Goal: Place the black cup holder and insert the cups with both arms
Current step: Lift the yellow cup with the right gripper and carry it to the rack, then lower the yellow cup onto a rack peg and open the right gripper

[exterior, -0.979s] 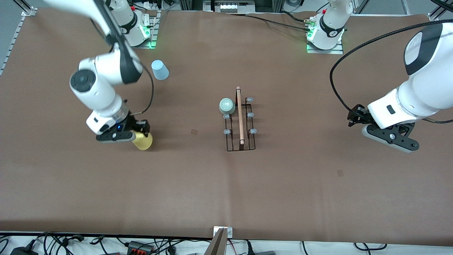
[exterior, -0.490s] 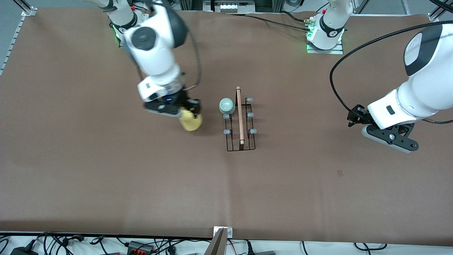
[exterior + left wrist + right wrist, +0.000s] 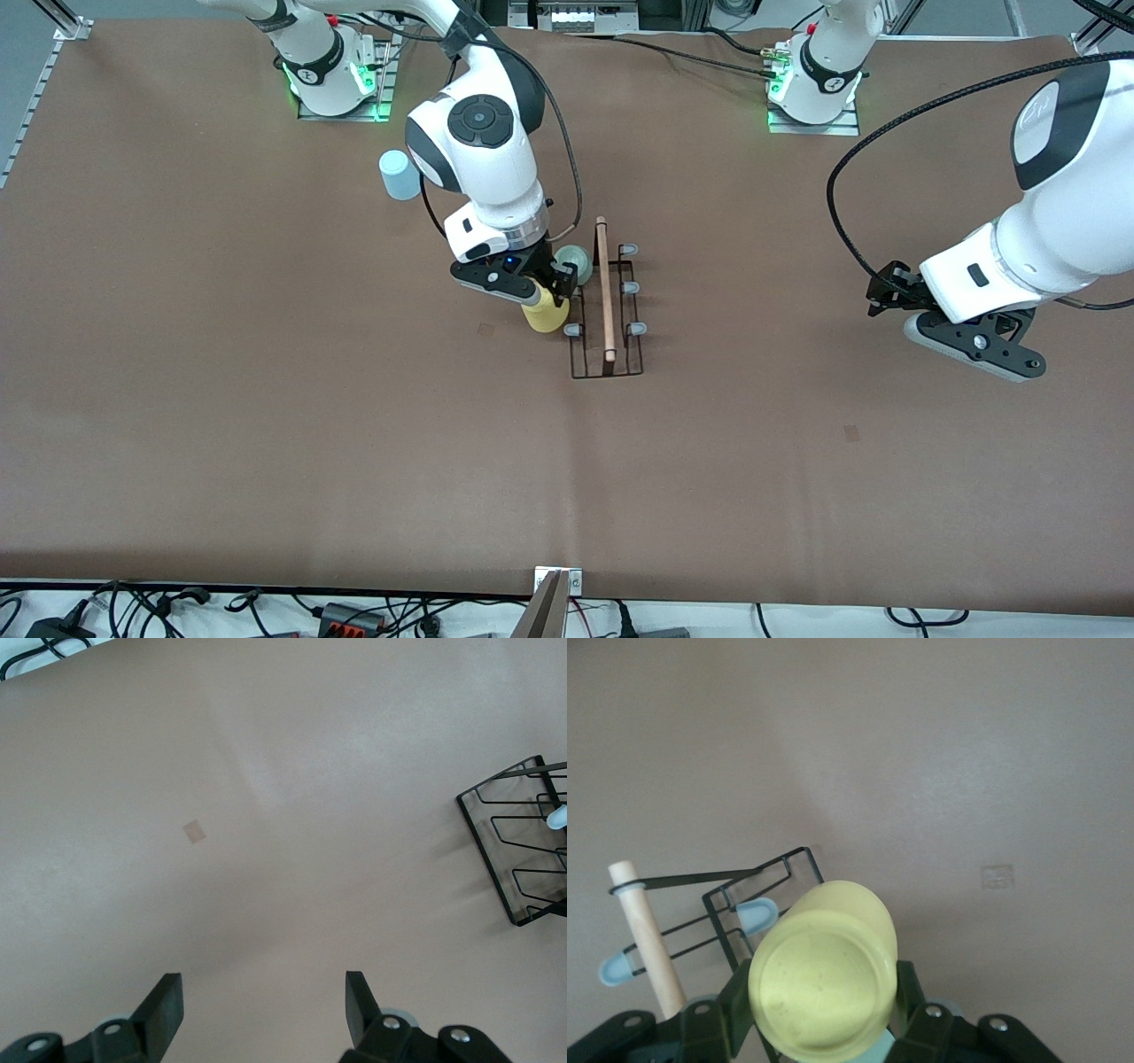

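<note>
Right arm: swung across the worktop from the right arm's end to the middle, now hanging over the rack's edge.
Right pincer [image 3: 542, 297]: carried along, now at the black cup holder [image 3: 606, 306], about 9 o'clock of its wooden handle, gripping as before.
Yellow cup [image 3: 547, 314]: travelled with the pincer; now above the middle prongs on that side of the rack, bottom end showing in the right wrist view [image 3: 822, 976].
Mint green cup [image 3: 575, 260]: now half hidden under the wrist.
Light blue cup [image 3: 399, 175]: covered by the arm half a second ago, back in sight at 10 o'clock of the rack.
</note>
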You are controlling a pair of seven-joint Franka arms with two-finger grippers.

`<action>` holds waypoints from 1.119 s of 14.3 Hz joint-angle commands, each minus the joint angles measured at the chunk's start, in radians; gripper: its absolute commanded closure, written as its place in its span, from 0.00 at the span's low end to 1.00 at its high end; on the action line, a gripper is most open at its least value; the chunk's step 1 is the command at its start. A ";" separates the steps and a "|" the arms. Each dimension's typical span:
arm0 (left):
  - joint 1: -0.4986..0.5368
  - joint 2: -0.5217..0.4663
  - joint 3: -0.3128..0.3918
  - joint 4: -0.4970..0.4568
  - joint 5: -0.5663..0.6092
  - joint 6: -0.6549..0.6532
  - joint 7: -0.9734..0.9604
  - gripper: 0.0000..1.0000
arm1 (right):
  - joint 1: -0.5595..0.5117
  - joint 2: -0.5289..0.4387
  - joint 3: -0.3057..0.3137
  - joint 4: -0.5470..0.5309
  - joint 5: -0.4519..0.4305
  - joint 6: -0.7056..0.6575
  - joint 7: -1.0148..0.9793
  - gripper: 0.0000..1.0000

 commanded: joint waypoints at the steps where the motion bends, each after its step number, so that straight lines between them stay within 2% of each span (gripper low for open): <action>1: 0.004 0.007 -0.003 0.015 -0.018 -0.004 -0.002 0.18 | 0.022 0.044 -0.009 0.081 -0.015 -0.014 0.040 0.85; 6: 0.004 0.007 -0.003 0.015 -0.019 -0.004 -0.002 0.18 | 0.022 0.047 -0.012 0.102 -0.015 0.000 0.029 0.85; 10: 0.004 0.007 -0.003 0.013 -0.019 -0.004 -0.002 0.18 | 0.038 0.093 -0.012 0.102 -0.020 0.075 0.018 0.85; 14: 0.004 0.007 -0.003 0.013 -0.019 -0.004 -0.002 0.18 | 0.045 0.107 -0.012 0.102 -0.029 0.084 0.018 0.85; 15: 0.004 0.008 -0.003 0.013 -0.019 -0.004 -0.002 0.18 | 0.045 0.108 -0.012 0.102 -0.028 0.084 0.018 0.65; 16: 0.004 0.007 -0.003 0.013 -0.019 -0.004 -0.002 0.18 | 0.045 0.108 -0.013 0.102 -0.023 0.086 0.029 0.01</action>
